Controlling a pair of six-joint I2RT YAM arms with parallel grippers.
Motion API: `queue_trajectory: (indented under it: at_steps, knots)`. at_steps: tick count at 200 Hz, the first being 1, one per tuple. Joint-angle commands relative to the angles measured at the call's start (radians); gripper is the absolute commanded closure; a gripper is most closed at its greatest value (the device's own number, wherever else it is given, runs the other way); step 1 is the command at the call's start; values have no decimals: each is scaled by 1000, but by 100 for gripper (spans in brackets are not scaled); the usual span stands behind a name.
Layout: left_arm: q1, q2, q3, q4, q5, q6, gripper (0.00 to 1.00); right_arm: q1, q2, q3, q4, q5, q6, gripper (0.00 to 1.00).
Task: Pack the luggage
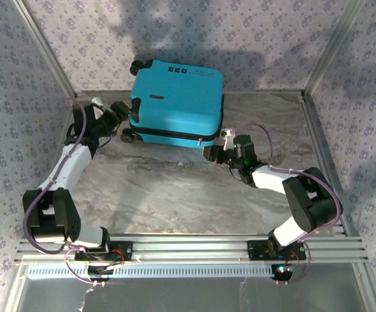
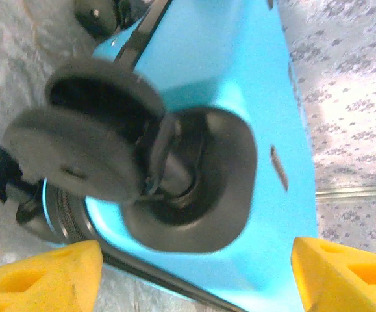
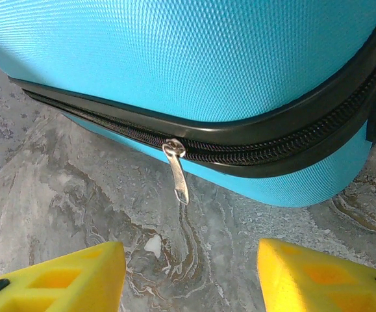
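Between the open left claw (image 2: 191, 260) and open right claw (image 3: 189, 253) sits the luggage (image 1: 178, 101), unheld.

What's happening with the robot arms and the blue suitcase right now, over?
Left gripper open, by a wheel. Right gripper open, facing the zipper pull. Luggage closed, lying flat.

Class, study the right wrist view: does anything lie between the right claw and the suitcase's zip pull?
Nothing visible does. Only bare table lies between the open right claw and the zip pull, which hangs from the zip of the suitcase just ahead.
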Motion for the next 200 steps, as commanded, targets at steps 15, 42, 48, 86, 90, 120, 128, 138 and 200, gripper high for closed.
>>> queue_trajectory:
  at_steps: [15,42,48,86,90,120,128,138,200]
  knots:
    - [36,100,120,-60,10,38,23,4,-48,-29,-1,-1,-6,43]
    - [47,195,150,-24,70,10,25,8,-75,-43,-19,10,-18,43]
    - [47,214,153,-10,85,2,26,8,-81,-46,-22,13,-21,43]
    - [48,294,171,46,123,-33,28,10,-121,-63,-47,30,-35,42]
    - [46,297,176,47,125,-33,28,10,-126,-64,-51,31,-36,43]
    - [42,316,198,45,121,-35,31,9,-143,-72,-65,40,-44,42]
    - [43,318,203,45,120,-33,33,10,-145,-73,-64,41,-45,43]
    - [43,320,211,40,117,-30,37,11,-145,-74,-65,42,-44,43]
    - [44,367,281,4,112,-27,64,27,-146,-80,-65,43,-50,43]
